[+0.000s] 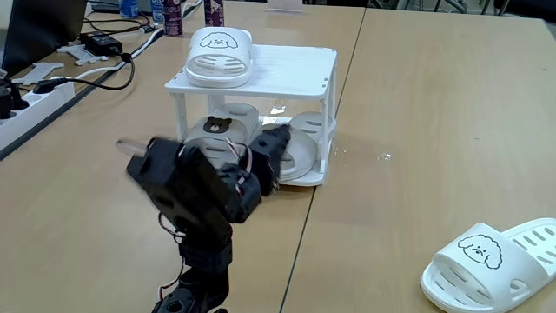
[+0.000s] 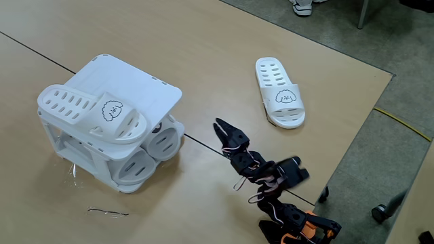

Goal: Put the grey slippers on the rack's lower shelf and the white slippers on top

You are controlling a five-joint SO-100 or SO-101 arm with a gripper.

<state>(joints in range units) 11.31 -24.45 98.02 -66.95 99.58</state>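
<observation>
Grey slippers: two, lower shelf. White slippers: two (one on rack, one on worktop). Hand: empty, jaws together.

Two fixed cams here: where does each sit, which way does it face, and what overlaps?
A fixed view: low, behind the arm, looking across the table at the rack; arm in foreground, gripper near the lower shelf.
Another fixed view: high, off the rack's side, looking down; arm enters from bottom right, gripper pointing toward the rack.
Shared: rack, one white slipper on top, the other on the table.
</observation>
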